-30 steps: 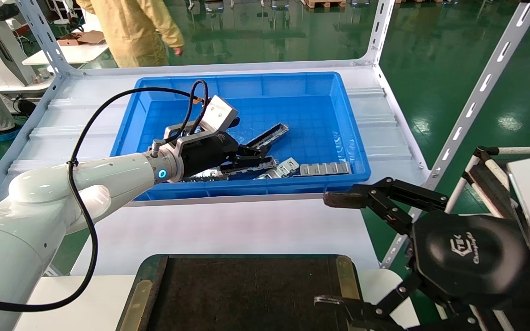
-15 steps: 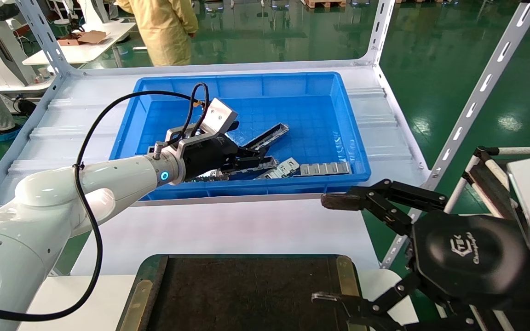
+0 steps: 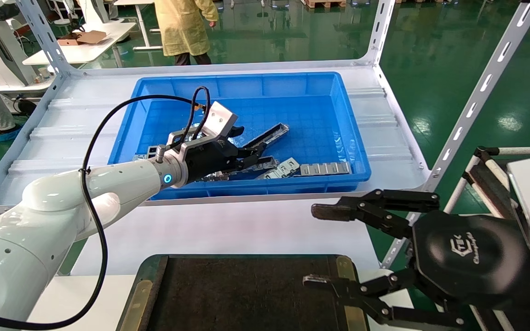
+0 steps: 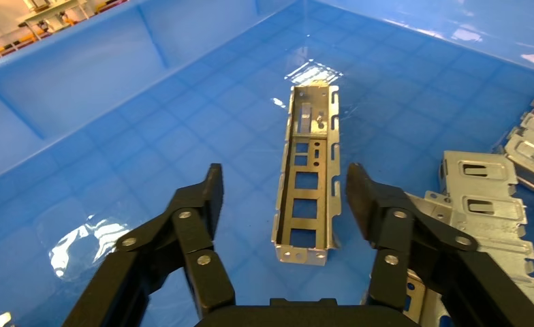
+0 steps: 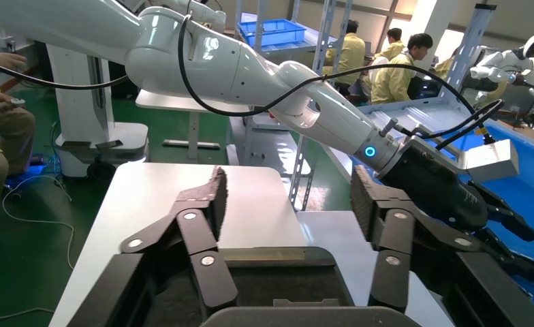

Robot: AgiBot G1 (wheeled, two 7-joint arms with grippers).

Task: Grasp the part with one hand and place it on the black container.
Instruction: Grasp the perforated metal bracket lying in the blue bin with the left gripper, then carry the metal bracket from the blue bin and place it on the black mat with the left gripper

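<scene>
Two spread fingers (image 4: 206,197) of the left pincer (image 4: 283,197) — low in the blue bin (image 3: 246,82), straddling the part (image 4: 308,177).

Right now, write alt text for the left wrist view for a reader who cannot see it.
The left gripper, jaws open, hangs over the part, a narrow silver channel with rectangular cutouts lying on the blue bin floor, lined up between the two black fingers. More grey channels with windows are heaped beside it.

1 blue bin (image 3: 348,119), 1 black container (image 3: 246,294), 2 grippers: left (image 3: 258,158), right (image 3: 320,246); several channel parts (image 4: 310,177).
</scene>
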